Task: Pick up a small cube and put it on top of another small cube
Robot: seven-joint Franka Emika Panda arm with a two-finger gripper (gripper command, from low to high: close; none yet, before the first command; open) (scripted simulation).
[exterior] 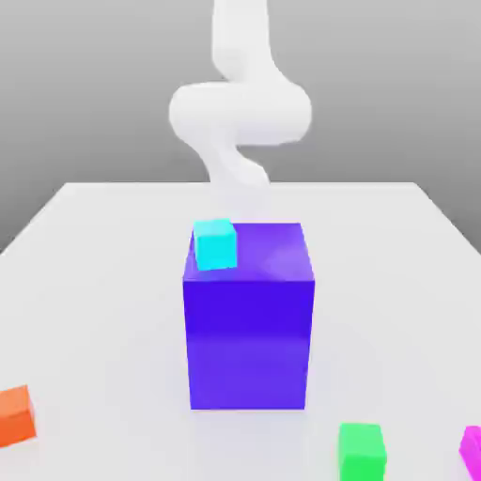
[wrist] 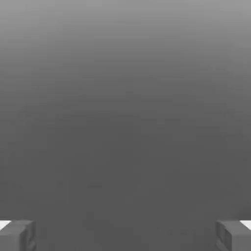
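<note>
In the hand view my gripper [wrist: 125,235] is open. Its two grey fingertips [wrist: 17,235] stand far apart with nothing between them, and only a plain grey background lies beyond. In the exterior view a small cyan cube [exterior: 214,244] appears to rest at the left front corner of the top of a large blue-purple block [exterior: 249,338]. Three more small cubes lie on the white table near its front edge: an orange cube [exterior: 15,415] at the exterior view's left, a green cube [exterior: 362,451] right of centre, and a magenta cube [exterior: 472,453] at the far right.
The white arm [exterior: 240,108] rises behind the large block at the back of the table [exterior: 94,282]. The block stands tall in the middle and hides the surface behind it.
</note>
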